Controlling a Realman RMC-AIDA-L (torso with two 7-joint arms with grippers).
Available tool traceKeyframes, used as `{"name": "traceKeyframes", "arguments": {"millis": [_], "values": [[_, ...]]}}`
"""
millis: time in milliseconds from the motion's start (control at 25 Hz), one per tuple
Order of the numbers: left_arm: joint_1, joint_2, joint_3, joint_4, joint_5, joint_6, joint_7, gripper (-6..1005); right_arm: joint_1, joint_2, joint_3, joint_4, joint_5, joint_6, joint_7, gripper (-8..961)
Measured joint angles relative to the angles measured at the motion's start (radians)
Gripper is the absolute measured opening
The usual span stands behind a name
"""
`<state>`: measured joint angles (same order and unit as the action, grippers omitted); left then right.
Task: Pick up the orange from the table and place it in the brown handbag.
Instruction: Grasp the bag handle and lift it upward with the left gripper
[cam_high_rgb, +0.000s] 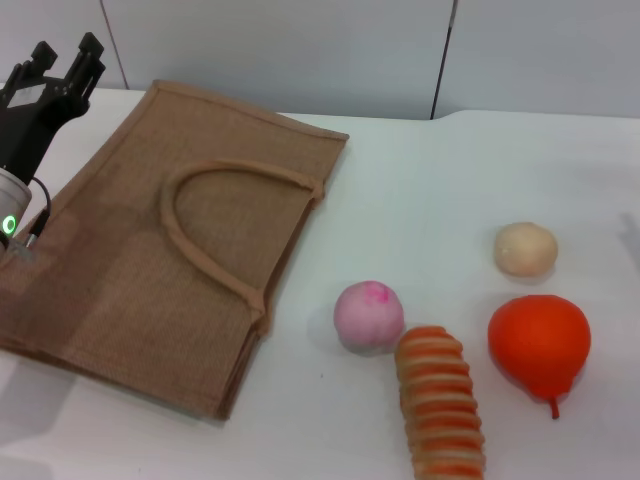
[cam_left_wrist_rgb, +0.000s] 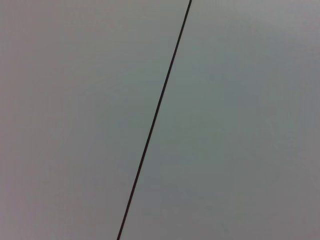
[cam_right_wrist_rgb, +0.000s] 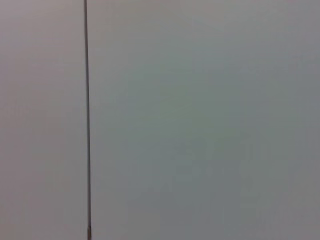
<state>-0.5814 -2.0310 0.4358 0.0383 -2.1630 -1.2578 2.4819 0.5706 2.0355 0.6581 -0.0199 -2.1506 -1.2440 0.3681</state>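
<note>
The orange (cam_high_rgb: 539, 341), glossy orange-red with a small stemmed tip, lies on the white table at the front right. The brown handbag (cam_high_rgb: 150, 250), a flat jute tote with lighter loop handles, lies flat on the left half of the table. My left gripper (cam_high_rgb: 62, 62) is raised at the far left, above the bag's far left corner, with its fingers apart and nothing in them. My right gripper is out of view. Both wrist views show only a plain grey wall with a dark seam.
A pink ball (cam_high_rgb: 368, 316) lies right of the bag. An orange-and-cream ribbed roll (cam_high_rgb: 438, 402) lies beside the orange. A pale beige ball (cam_high_rgb: 525, 249) lies behind the orange. The table's far edge (cam_high_rgb: 470, 116) meets a grey wall.
</note>
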Motion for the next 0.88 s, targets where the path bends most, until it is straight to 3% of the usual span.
{"name": "traceKeyframes", "arguments": {"millis": [600, 880], "values": [[0.0, 0.0, 0.002, 0.0, 0.002, 0.0, 0.0, 662, 0.001, 0.0, 0.0, 0.0, 0.0, 0.0, 0.0, 745], [-0.02, 0.003, 0.019, 0.001, 0.028, 0.084, -0.05, 649, 0.003, 0.0, 0.0, 0.0, 0.0, 0.029, 0.0, 745]]}}
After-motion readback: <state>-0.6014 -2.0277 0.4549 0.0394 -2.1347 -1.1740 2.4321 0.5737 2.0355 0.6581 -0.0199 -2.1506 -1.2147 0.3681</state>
